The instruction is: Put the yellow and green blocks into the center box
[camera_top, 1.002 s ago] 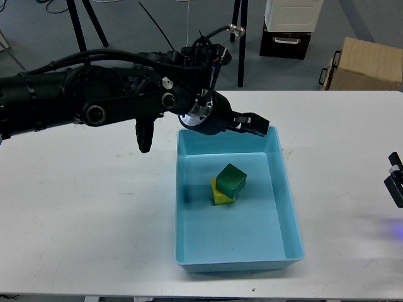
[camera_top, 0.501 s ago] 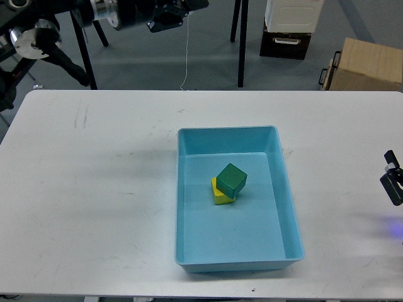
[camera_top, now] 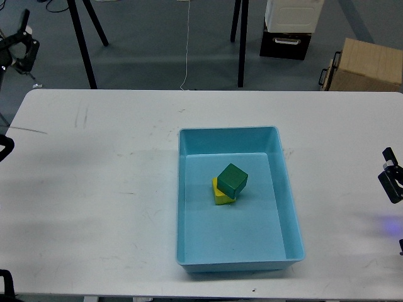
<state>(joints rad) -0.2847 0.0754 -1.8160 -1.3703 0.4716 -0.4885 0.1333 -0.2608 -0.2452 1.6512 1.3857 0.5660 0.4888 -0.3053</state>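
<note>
A light blue box [camera_top: 277, 145] stands in the middle of the white table. Inside it a green block [camera_top: 232, 178] rests tilted on top of a yellow block [camera_top: 220, 196], a little above the box's middle. Dark parts of my left arm show only at the far left edge; a black two-pronged part [camera_top: 19, 49] at the top left may be its gripper, well away from the box and holding nothing I can see. A small dark part of my right gripper [camera_top: 391, 181] shows at the right edge, too small to tell whether it is open.
The white table [camera_top: 94, 189] spans the view. Behind it on the floor are black tripod legs [camera_top: 85, 38], a dark case with a white box [camera_top: 286, 38] and a cardboard box [camera_top: 368, 63].
My left arm was reaching over the box's far rim a second ago. It has swung up and away to the left, and only bits remain at the left edge. The blocks have not moved.
</note>
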